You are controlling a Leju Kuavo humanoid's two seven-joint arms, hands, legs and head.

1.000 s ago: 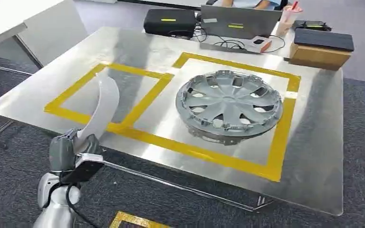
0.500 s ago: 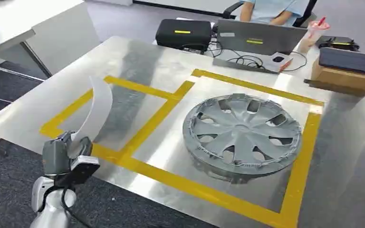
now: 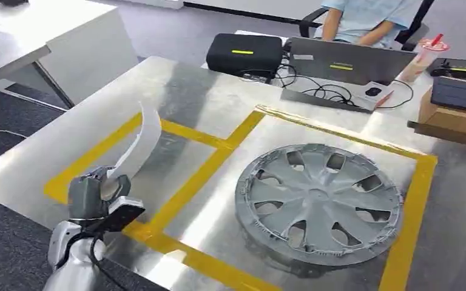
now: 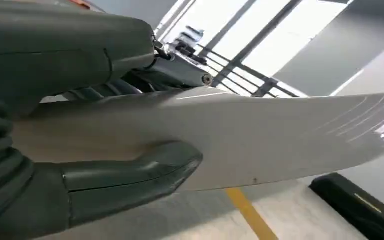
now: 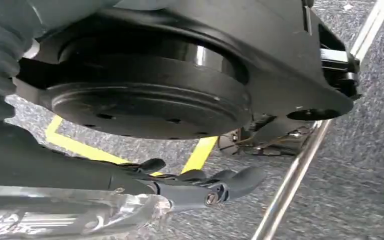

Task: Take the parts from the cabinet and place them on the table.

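Steel table (image 3: pixel 218 97) w/ yellow tape (image 3: pixel 209 163); grey carpet (image 3: pixel 0 242).

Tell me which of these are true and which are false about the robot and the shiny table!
1. The left hand holds a curved white trim panel. True.
2. The hubcap lies inside the larger yellow-taped box on the metal table. True.
3. The white panel already lies flat on the table. False: it stands up from the hand, above the smaller taped box.
4. The hubcap is stacked on the laptop. False: the laptop sits at the far edge, apart from it.
5. A drink cup with a red straw stands beside the laptop. True.
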